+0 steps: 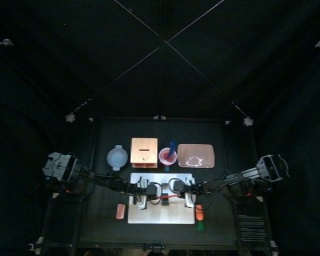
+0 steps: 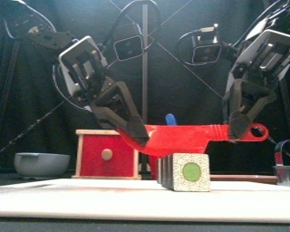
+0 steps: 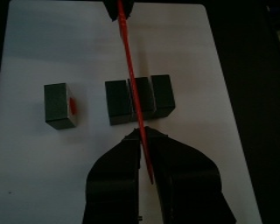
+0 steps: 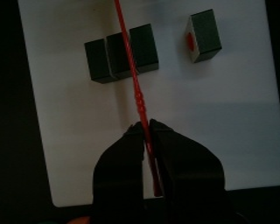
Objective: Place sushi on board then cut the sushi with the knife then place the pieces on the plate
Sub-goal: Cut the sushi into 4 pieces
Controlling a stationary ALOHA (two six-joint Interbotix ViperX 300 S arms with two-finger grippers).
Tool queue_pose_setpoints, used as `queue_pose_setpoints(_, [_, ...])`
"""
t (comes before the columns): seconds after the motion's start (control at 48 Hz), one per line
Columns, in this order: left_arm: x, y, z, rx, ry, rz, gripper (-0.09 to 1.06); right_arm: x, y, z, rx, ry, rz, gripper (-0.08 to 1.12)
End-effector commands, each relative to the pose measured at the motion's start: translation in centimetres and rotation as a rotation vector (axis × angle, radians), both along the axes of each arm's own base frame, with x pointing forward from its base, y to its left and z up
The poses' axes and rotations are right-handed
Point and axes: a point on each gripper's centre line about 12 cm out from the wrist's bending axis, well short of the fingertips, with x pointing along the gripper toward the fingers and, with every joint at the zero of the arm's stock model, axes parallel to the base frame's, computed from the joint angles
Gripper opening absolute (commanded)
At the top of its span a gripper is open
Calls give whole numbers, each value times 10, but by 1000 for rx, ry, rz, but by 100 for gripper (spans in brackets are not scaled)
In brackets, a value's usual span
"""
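Observation:
A white cutting board (image 1: 164,201) lies mid-table. On it stands a dark green sushi roll (image 3: 140,96) of joined blocks (image 4: 119,54), with one cut piece (image 3: 60,106) standing apart from it (image 4: 202,35). A red toy knife (image 2: 190,138) lies level across the roll's top, its edge along a seam between blocks. My left gripper (image 3: 140,133) is shut on the blade's tip end (image 2: 138,136). My right gripper (image 4: 143,128) is shut on the handle (image 2: 241,134). Seen from the front, the roll's end face (image 2: 185,170) is white with a green centre.
Along the back stand a blue-grey bowl (image 1: 117,156), a wooden box with a red drawer front (image 2: 108,152), a red cup (image 1: 167,155) holding a blue knife (image 2: 169,119), and the pink tray (image 1: 196,155). Small orange toys (image 1: 121,211) (image 1: 200,213) lie beside the board's front corners.

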Motion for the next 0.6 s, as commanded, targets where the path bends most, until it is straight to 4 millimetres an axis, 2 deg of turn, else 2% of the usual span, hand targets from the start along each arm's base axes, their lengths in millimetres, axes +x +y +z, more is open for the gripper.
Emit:
queue_pose_setpoints(0.021, [2,-11,8,-3,-24,-26,48,3,-2,6,3,-20,-10,36])
queue_pose_setpoints(0.604, [4,-6,21,8,-61,-29,48,4,-4,18,-4,-53,-8,36])
